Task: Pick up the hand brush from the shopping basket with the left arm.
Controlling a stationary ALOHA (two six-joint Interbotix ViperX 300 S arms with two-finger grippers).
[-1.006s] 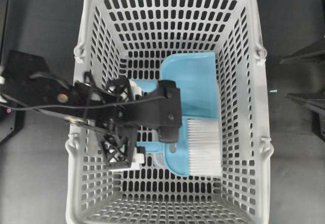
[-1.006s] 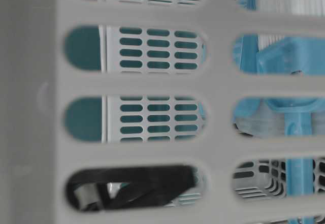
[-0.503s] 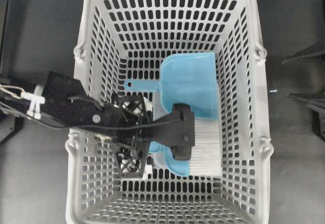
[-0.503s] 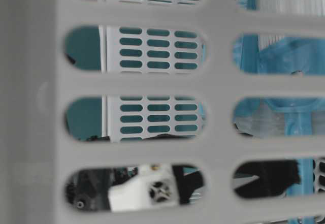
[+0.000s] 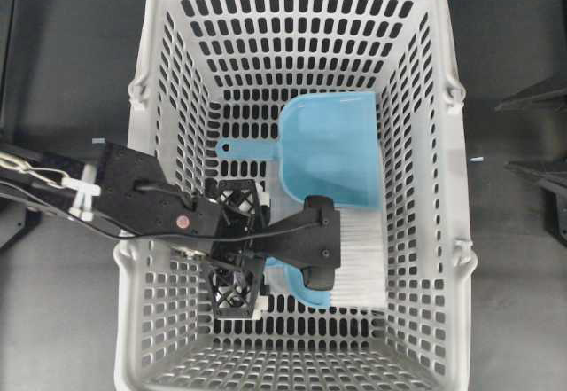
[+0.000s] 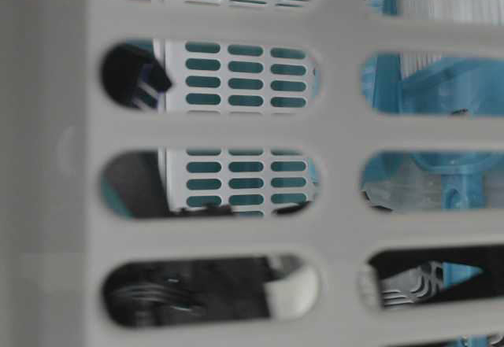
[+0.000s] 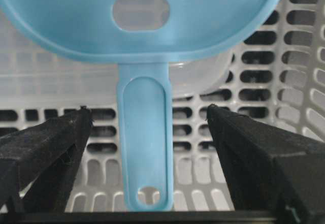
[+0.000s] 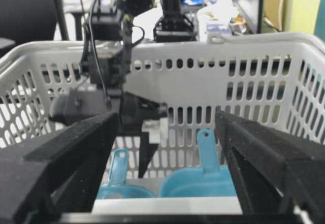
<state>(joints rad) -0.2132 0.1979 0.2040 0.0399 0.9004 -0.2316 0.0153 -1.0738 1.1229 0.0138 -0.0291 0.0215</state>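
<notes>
Your left jaws (image 7: pixel 147 132) stand wide open astride the brush (image 7: pixel 144 148) handle inside the basket (image 5: pixel 142 143), ready to close; right jaws (image 8: pixel 167 132) idle, also open.

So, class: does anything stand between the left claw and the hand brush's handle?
Nothing visible does. In the left wrist view the hand brush handle lies between the open left claw fingers, with only the shopping basket floor beneath.
</notes>
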